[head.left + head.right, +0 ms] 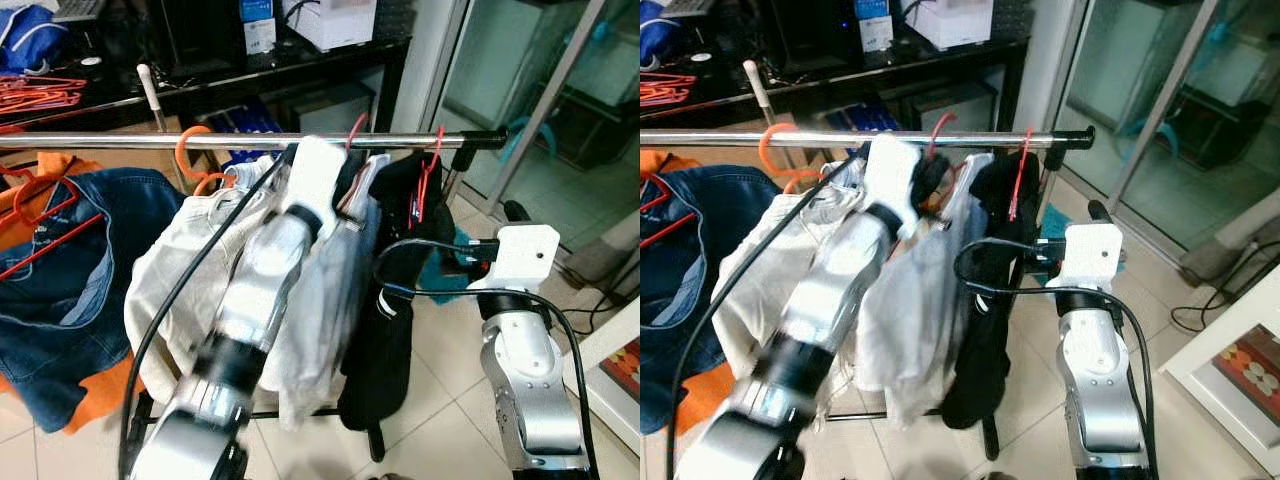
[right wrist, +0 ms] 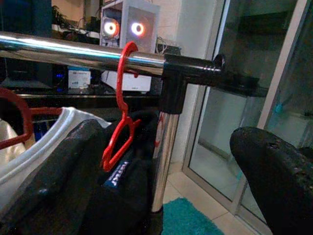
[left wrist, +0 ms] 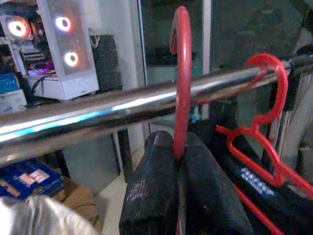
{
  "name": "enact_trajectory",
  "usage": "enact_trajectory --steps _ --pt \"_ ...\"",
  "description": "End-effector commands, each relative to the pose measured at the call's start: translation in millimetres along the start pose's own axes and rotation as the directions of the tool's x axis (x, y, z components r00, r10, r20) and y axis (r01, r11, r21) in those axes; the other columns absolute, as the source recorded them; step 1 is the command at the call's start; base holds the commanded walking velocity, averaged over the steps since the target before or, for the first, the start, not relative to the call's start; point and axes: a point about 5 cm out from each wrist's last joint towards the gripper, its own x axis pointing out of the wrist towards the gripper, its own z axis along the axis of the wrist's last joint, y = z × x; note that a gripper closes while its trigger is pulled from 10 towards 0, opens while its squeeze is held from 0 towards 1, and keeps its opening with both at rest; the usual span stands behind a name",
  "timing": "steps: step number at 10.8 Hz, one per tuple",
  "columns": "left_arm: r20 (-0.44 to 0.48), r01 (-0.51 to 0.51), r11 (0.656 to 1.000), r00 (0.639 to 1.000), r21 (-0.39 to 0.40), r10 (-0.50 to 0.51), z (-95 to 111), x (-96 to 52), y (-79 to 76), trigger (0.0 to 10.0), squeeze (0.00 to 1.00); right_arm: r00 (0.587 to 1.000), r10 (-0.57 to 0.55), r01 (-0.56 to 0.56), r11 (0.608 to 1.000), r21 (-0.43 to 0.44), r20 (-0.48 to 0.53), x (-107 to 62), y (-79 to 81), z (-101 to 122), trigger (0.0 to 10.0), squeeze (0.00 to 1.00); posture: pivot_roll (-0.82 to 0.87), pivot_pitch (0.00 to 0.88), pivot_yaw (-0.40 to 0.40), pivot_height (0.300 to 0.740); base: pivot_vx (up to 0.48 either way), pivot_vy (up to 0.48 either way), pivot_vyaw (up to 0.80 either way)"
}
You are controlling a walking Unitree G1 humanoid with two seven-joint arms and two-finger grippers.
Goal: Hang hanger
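A red hanger hook (image 3: 182, 73) stands up between the fingers of my left gripper (image 3: 180, 161), which is shut on its neck. The hook's shaft crosses in front of the chrome rail (image 3: 122, 110) and its arch stands above the rail. From the head, the left arm reaches up to the rail (image 1: 120, 141) with the hook (image 1: 357, 127) at its tip and a pale garment (image 1: 330, 290) hanging below. My right gripper (image 2: 166, 171) is open near the rail's black end cap (image 2: 195, 73), facing a second red hanger (image 2: 120, 127) that carries a black garment (image 1: 400, 300).
A denim jacket (image 1: 90, 260) on a red hanger, an orange hanger (image 1: 190, 150) and a cream garment (image 1: 190, 270) hang further left on the rail. A black table (image 1: 300, 60) with boxes stands behind. Glass doors (image 1: 540, 90) and a white unit (image 1: 610, 350) are at the right.
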Motion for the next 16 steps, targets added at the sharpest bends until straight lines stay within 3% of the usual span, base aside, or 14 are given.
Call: enact_trajectory --steps 1,3,6,9,10,16 --pt "0.037 -0.008 1.0 0.999 0.014 0.008 10 -0.9 0.0 0.0 0.0 1.0 -0.004 0.004 1.0 -0.005 0.0 0.6 -1.0 -1 10.0 0.0 -0.11 0.0 0.007 0.74 0.0 0.0 0.0" --pt "0.053 -0.017 0.998 0.998 0.064 0.014 11 -11.4 -0.6 0.0 0.0 1.0 0.001 -0.001 1.0 -0.004 -0.006 -0.3 -0.8 -2 10.0 0.0 -0.1 0.0 0.003 0.74 0.0 0.0 0.0" --pt "0.017 -0.09 0.995 0.996 0.035 0.09 -10 -32.1 2.7 0.0 0.0 1.0 0.004 -0.004 1.0 -0.006 -0.013 -2.1 -2.0 -3 10.0 0.0 -0.1 0.0 -0.004 0.74 0.0 0.0 0.0" --pt "0.046 -0.109 0.994 0.993 -0.005 0.109 -9 -36.6 -0.6 0.0 0.0 1.0 0.008 -0.008 1.0 -0.01 -0.018 -2.2 -2.5 -3 10.0 0.0 -0.1 0.0 -0.009 0.74 0.0 0.0 0.0" --pt "0.061 -0.127 0.992 0.99 0.014 0.125 -6 -35.9 0.5 10.0 0.0 1.0 0.003 -0.003 1.0 -0.009 -0.018 -1.7 -2.9 -3 10.0 0.0 -0.1 0.0 -0.007 0.74 0.0 0.0 0.0" --pt "0.094 -0.145 0.989 0.985 0.037 0.141 -1 -34.1 1.6 10.0 0.0 0.998 -0.049 0.05 0.998 0.024 -0.045 -1.5 -8.2 -5 10.0 0.0 -0.11 0.0 0.004 0.74 0.0 0.0 0.0"
